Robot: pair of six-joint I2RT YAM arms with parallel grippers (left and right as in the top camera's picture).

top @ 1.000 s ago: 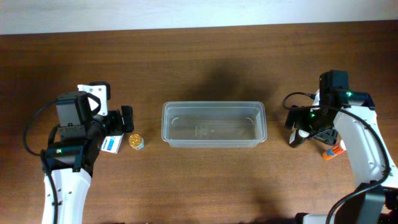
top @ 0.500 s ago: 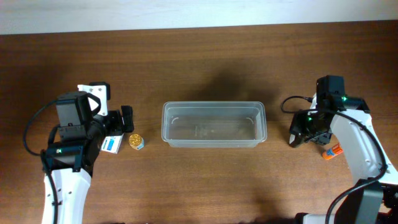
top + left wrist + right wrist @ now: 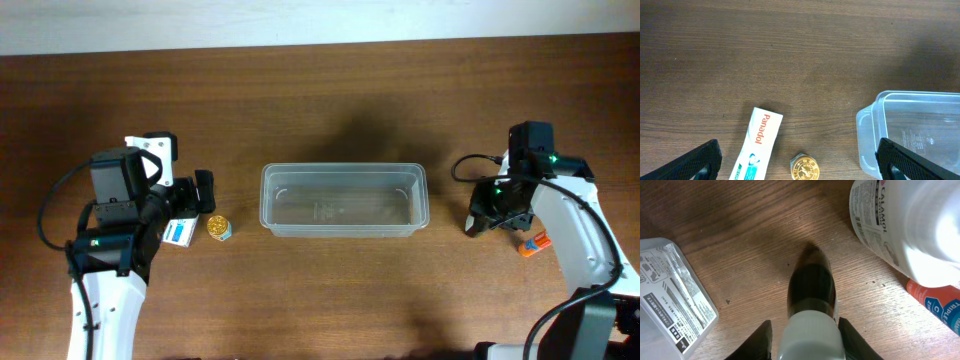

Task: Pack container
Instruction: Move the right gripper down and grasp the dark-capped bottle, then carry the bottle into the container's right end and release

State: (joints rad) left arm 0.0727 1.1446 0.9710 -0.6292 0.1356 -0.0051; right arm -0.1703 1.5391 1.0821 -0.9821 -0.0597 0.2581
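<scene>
The clear plastic container point(image 3: 345, 168) lies empty at the table's middle; its corners show in the left wrist view point(image 3: 910, 130) and the right wrist view point(image 3: 670, 290). My right gripper point(image 3: 490, 214) stands to the container's right. In the right wrist view it point(image 3: 810, 335) is shut on a dark upright bottle point(image 3: 810, 285) with a white cap, a finger pressed to each side. My left gripper point(image 3: 204, 190) hangs open left of the container. Below it point(image 3: 800, 162) lie a white Panadol box point(image 3: 757, 145) and a small gold-lidded jar point(image 3: 804, 167).
A large white calamine bottle point(image 3: 905, 225) stands just right of the dark bottle, and an orange-and-blue tube point(image 3: 937, 302) lies by it point(image 3: 537, 243). The Panadol box point(image 3: 181, 231) and gold jar point(image 3: 219, 227) sit close together left of the container.
My right gripper has come down slightly and its fingers have drawn in from wide open onto the dark bottle. The left arm has not moved.
</scene>
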